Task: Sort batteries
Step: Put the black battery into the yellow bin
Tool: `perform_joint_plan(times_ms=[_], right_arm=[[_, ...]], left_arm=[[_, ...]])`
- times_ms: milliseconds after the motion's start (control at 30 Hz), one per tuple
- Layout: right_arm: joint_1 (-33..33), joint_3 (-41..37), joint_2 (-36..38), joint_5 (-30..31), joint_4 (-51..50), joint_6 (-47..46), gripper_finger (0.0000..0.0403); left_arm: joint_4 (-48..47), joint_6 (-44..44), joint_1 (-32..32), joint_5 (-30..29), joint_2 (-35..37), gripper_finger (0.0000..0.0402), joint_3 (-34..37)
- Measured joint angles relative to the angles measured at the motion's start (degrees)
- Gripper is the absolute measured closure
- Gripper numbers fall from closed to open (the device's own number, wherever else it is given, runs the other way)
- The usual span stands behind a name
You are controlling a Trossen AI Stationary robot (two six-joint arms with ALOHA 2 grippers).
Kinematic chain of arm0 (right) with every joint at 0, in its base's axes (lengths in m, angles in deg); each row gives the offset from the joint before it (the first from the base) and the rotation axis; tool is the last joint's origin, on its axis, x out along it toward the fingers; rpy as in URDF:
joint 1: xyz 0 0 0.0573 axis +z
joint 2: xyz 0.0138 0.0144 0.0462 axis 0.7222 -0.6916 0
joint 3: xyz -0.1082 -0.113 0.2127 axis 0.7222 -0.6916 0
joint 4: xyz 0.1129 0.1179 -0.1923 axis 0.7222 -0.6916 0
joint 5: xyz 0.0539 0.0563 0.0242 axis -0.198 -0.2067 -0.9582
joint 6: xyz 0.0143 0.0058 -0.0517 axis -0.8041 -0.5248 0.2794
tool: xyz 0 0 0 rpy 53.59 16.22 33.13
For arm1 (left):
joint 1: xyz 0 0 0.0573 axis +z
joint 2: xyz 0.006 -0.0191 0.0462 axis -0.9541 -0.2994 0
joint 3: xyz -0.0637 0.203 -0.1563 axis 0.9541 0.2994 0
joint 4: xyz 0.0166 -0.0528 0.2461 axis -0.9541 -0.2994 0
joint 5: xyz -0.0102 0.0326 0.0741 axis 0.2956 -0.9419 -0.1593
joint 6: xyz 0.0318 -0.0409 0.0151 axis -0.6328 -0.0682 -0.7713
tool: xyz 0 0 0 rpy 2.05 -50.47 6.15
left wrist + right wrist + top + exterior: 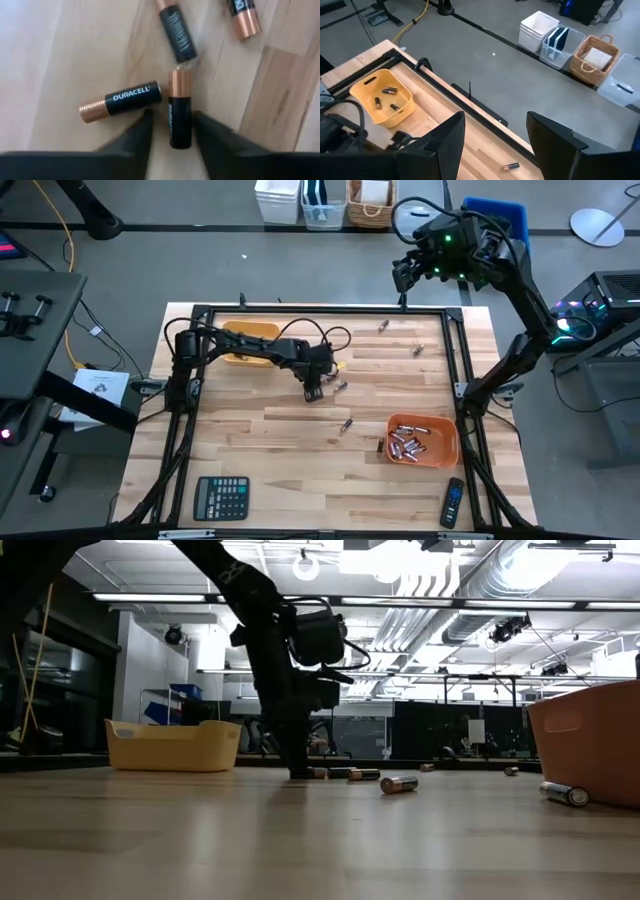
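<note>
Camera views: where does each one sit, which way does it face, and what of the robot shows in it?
High: overhead, looking down on the table, both arms.
Low: table height, level; left arm.
Left wrist: down past the open left gripper straddling a battery.
Right wrist: from the raised, open right gripper, toward the yellow bin.
Shared: yellow bin in high, low, right wrist.

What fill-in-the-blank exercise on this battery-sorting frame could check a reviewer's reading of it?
1. The left end effector is down at the table with its open fingers on either side of a black-and-copper ____.
2. The right end effector is raised beyond the table's far edge, its fingers ____.
3. Most of the binned batteries lie in the ____ bin.
4. The black calculator lies near the table's front edge on the ____ arm's side.

Missing words: battery; open; orange; left
</note>
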Motion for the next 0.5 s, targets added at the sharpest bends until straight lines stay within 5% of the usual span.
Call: perform_joint_plan(times_ms=[100,333,500], right_arm=[[-0.01,0.0,0.0,0.02,-0.03,1.35,0.0196],[-0.01,0.02,0.0,0.04,0.03,4.28,0.0196],[-0.01,0.02,0.0,0.02,0.61,5.73,0.0196]], left_arm=[[-3.38,-0.14,0.17,4.07,2.32,0.0372,0.28],[-8.02,-2.78,0.57,7.8,17.71,0.0373,0.61],[-9.27,-4.96,5.36,-0.15,29.08,0.0373,0.61]])
